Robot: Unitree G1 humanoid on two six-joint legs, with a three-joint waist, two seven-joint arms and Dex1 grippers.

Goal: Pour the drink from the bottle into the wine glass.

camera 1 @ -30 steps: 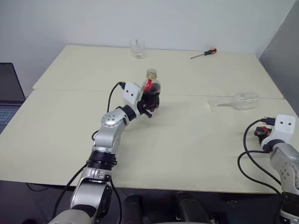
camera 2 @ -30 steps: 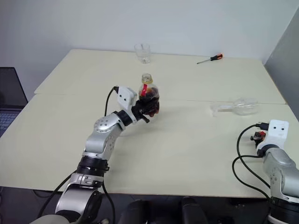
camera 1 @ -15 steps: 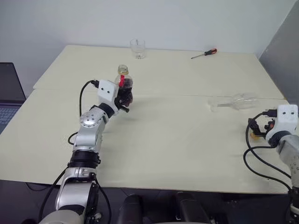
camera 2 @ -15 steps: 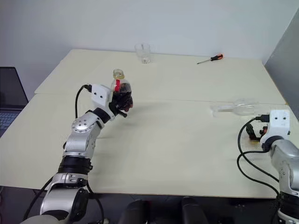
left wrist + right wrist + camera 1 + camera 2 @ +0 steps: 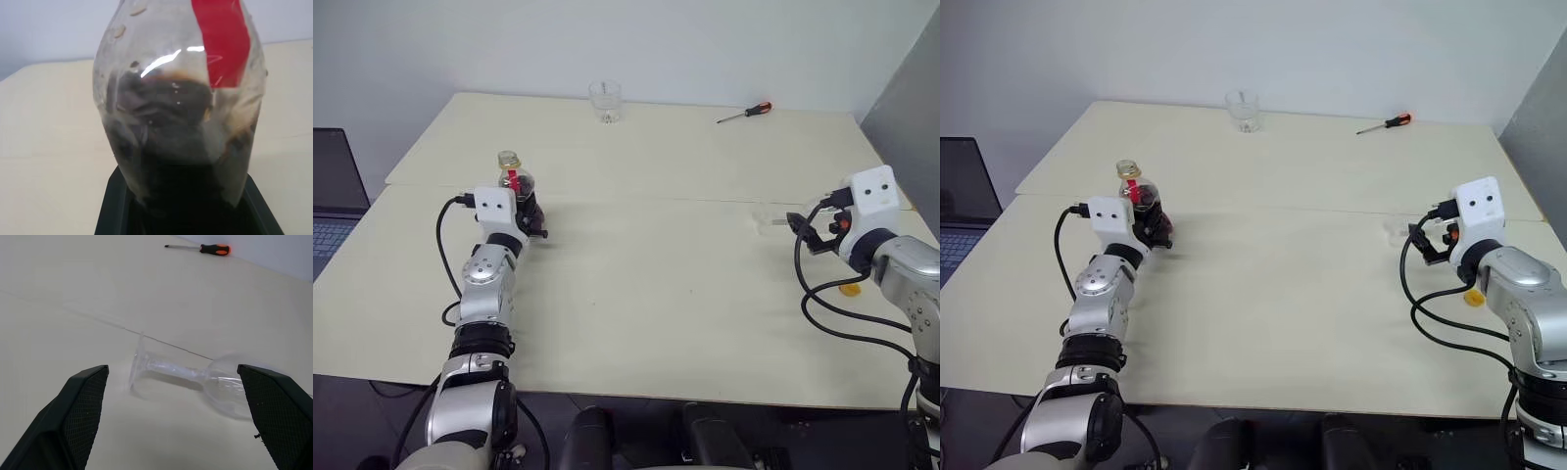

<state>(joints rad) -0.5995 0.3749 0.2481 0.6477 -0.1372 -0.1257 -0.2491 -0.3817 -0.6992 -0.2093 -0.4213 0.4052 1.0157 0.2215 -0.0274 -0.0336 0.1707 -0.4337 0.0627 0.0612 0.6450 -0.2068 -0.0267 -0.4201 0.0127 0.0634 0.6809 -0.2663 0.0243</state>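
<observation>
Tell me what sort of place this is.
Probably a lab or office test room: plain cream tables pushed together against a bare white wall, an open dark laptop beside them, an orange-handled screwdriver lying about.

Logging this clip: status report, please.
Left claw shut on bottle, uncapped. Right claw open, facing wine glass lying on its side. Nothing between.

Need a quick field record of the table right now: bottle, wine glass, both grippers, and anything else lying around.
bottle: upright, uncapped, part full of the dark drink
left gripper: shut on bottle
wine glass: lying on its side on the table
right gripper: open, aimed at the glass, not touching it
tumbler: upright, far edge
screwdriver: far right
yellow-orange cap: on table by right arm
</observation>
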